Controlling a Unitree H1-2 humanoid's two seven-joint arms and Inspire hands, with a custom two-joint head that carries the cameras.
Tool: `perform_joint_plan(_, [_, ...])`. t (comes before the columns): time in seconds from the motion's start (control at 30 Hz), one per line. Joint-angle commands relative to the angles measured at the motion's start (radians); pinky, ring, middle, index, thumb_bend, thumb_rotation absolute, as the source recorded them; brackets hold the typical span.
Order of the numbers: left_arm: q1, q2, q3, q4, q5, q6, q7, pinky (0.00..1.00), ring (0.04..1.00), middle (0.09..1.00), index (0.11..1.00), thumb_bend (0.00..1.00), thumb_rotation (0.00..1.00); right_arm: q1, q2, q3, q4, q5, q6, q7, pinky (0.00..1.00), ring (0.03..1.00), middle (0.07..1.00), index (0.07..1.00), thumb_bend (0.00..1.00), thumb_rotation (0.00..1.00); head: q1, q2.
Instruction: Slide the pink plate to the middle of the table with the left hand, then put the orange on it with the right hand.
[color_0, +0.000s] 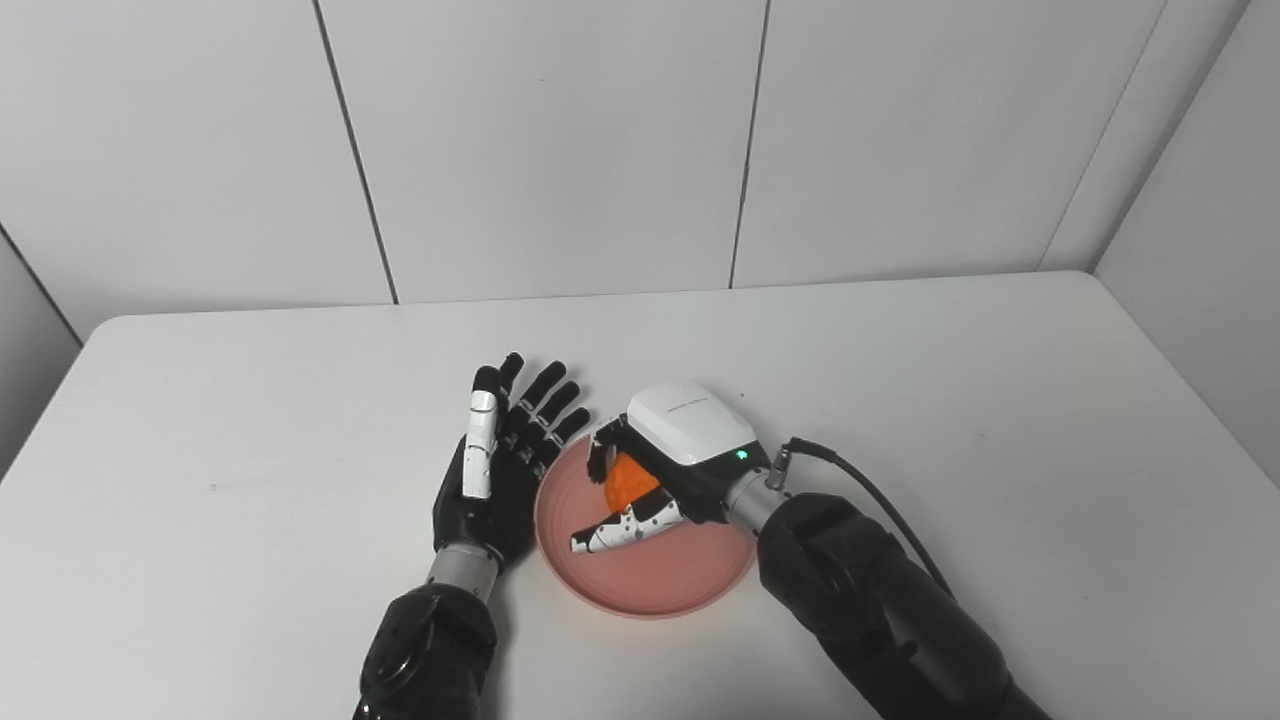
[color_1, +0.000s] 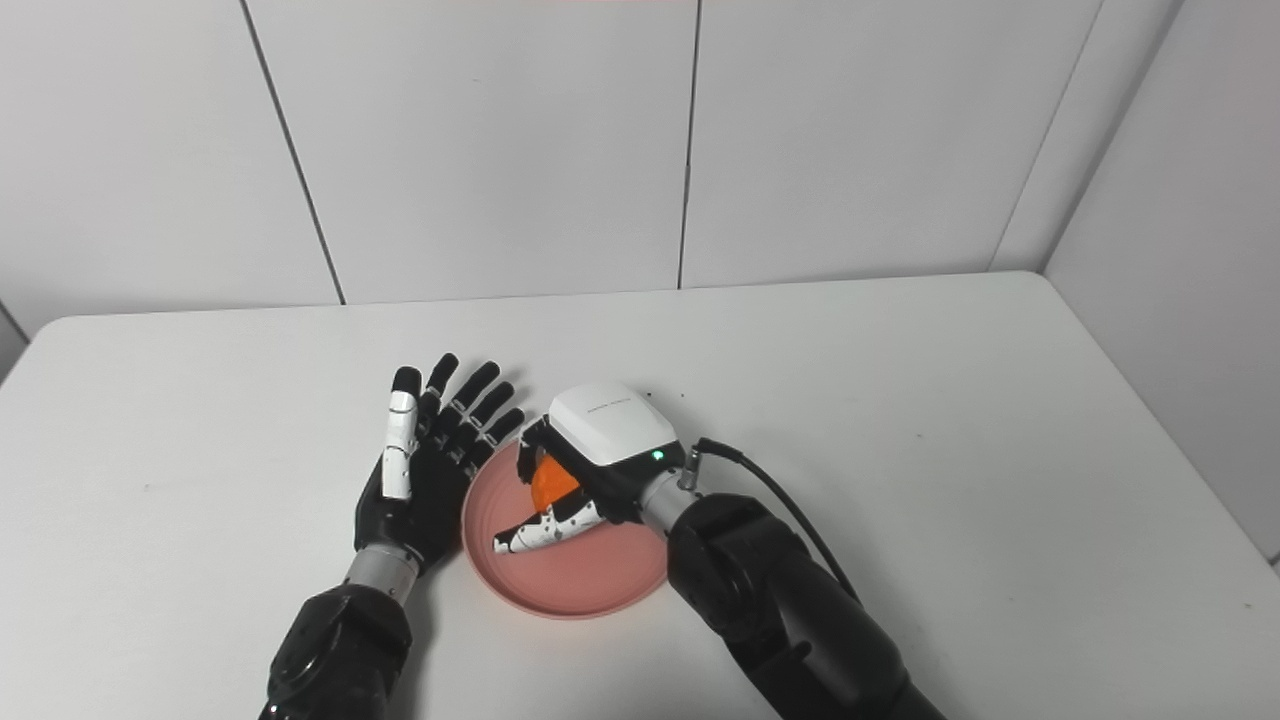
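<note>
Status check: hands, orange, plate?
Left hand open beside pink plate. Right hand shut on orange, over the plate. Nothing in the way.

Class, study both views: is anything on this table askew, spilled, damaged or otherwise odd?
Nothing stands out. The pink plate lies flat and whole on the table. The right robot hand holds the orange over it; the left robot hand is open beside the rim. No spill shows.

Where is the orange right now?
In both eye views the orange sits inside the right hand, over the far part of the pink plate, with the open left hand beside the plate's left rim.
</note>
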Motion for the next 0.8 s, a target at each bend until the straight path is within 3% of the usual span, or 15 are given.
perform_joint_plan(0.0, [0.015, -0.006, -0.001, 0.032, 0.007, 0.049, 0.023, 0.82, 0.86, 0.852, 1.0, 0.77, 0.73, -0.023, 0.005, -0.007, -0.013, 0.003, -0.038, -0.026, 0.22, 0.296, 0.379, 0.504, 0.46, 0.53, 0.001, 0.0])
perform_joint_plan(0.53, [0.012, -0.004, -0.009, 0.023, 0.018, 0.059, 0.031, 0.8, 0.848, 0.864, 1.0, 0.77, 0.74, -0.037, 0.0, -0.006, -0.028, -0.014, -0.043, -0.013, 0.27, 0.353, 0.435, 0.532, 0.5, 0.65, 0.003, 0.001])
perform_joint_plan(0.67, [0.011, -0.003, -0.009, 0.021, 0.017, 0.06, 0.03, 0.82, 0.841, 0.868, 1.0, 0.77, 0.74, -0.034, -0.008, -0.002, -0.027, -0.035, -0.058, -0.033, 0.25, 0.33, 0.421, 0.541, 0.55, 0.64, 0.005, 0.004])
perform_joint_plan(0.77, [0.012, -0.004, -0.009, 0.019, 0.018, 0.059, 0.032, 0.84, 0.866, 0.867, 1.0, 0.76, 0.74, -0.034, -0.016, 0.005, -0.023, -0.07, -0.074, -0.063, 0.24, 0.328, 0.431, 0.563, 0.68, 0.6, 0.005, 0.004])
